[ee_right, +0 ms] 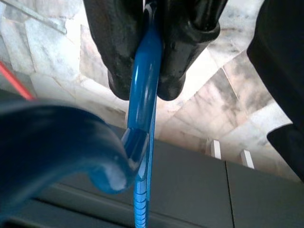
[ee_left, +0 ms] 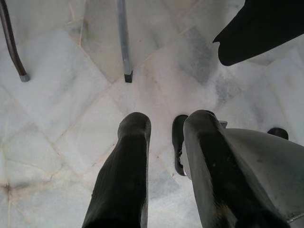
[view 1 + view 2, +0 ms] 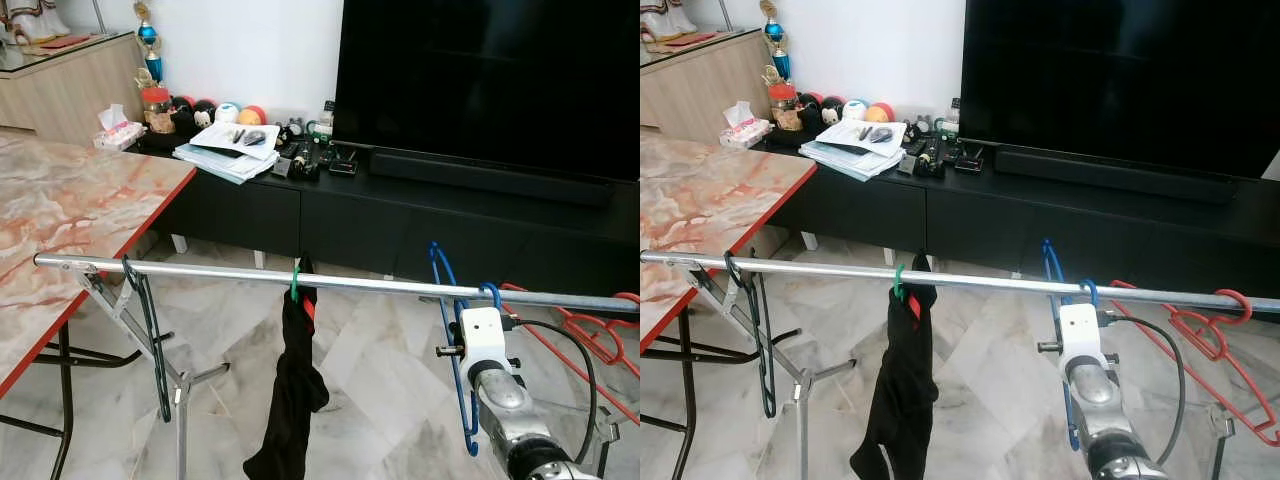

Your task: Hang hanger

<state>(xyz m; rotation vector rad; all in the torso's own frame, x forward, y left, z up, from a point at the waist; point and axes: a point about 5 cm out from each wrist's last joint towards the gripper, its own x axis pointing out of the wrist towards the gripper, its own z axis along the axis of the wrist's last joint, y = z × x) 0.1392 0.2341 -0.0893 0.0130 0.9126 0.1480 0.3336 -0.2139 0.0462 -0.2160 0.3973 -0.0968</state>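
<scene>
I see the long silver metal clothes rail (image 3: 330,283) spanning the room, already carrying a dark wire hanger (image 3: 150,335) and a black garment on a green hook (image 3: 290,390), so space remains to the right. There my right gripper (image 1: 151,71) pinches the blue plastic hanger (image 3: 455,340), its hook over the rail. My left gripper (image 2: 161,156) hangs idle over marble floor (image 2: 57,123), fingers spread.

Bare rail (image 3: 380,285) lying open between hanging black garment (image 3: 292,390) and blue hanger (image 3: 455,345), red hangers (image 3: 585,330) crowding the right end
</scene>
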